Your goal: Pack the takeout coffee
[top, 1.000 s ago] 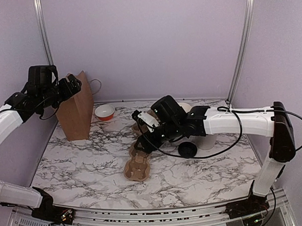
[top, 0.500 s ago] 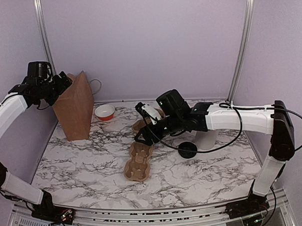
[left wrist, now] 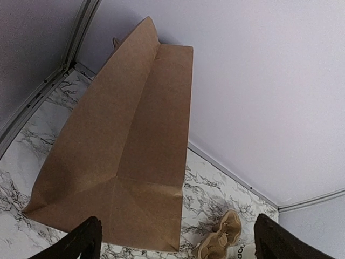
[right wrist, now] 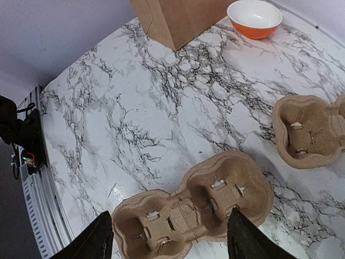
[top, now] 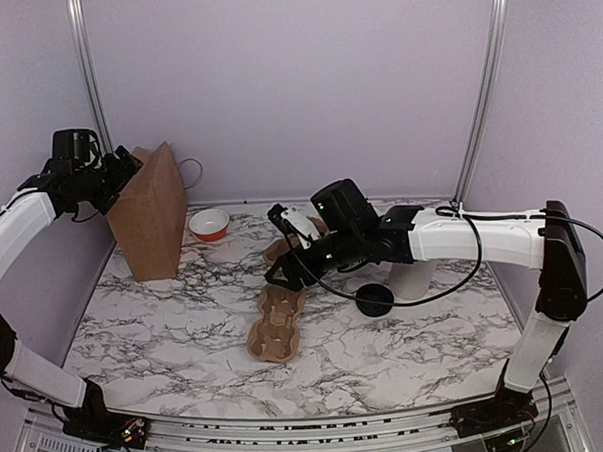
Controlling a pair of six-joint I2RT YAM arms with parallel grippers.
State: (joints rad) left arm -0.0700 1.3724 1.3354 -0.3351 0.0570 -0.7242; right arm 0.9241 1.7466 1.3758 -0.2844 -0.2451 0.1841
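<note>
Right gripper (top: pixel 281 276) above carrier (top: pixel 275 327); black lid (top: pixel 375 300) nearby.

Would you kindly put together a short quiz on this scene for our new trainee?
1. True or false: the brown paper bag lies flat on the marble table.
2. Which end effector is nearer the brown moulded-pulp two-cup carrier? A) left B) right
3. Fill in: the round black plastic lid lies on the ____.
Key: 1 false, it stands upright; 2 B, the right end effector; 3 table.
</note>
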